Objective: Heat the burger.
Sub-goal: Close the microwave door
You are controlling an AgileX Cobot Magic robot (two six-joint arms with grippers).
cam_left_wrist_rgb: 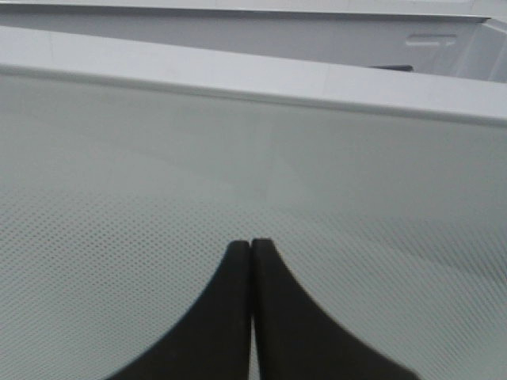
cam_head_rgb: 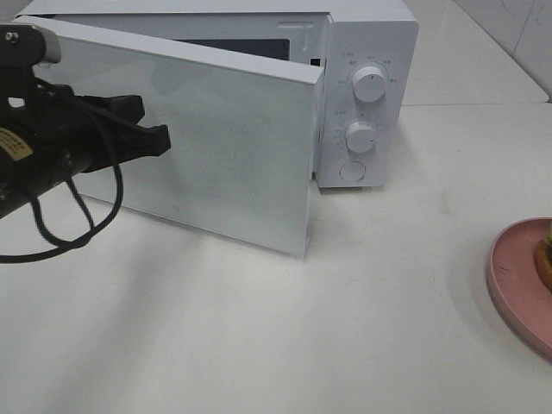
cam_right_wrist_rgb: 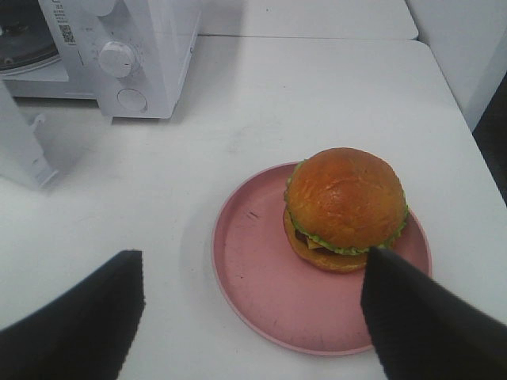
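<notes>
The burger (cam_right_wrist_rgb: 344, 207), with a golden-brown bun, lettuce and cheese, sits on a round pink plate (cam_right_wrist_rgb: 261, 277); only its edge (cam_head_rgb: 545, 254) shows at the right border of the high view, on the plate (cam_head_rgb: 511, 276). My right gripper (cam_right_wrist_rgb: 253, 305) is open, its fingers wide apart above the plate's near side, not touching the burger. My left gripper (cam_head_rgb: 155, 138) is shut and empty, its tips (cam_left_wrist_rgb: 251, 245) against the outer face of the microwave door (cam_head_rgb: 216, 147), which stands partly open.
The white microwave (cam_head_rgb: 366, 95) stands at the back of the white table, with two knobs and a button on its right panel. Its door swings out to the left front. A black cable hangs under the left arm.
</notes>
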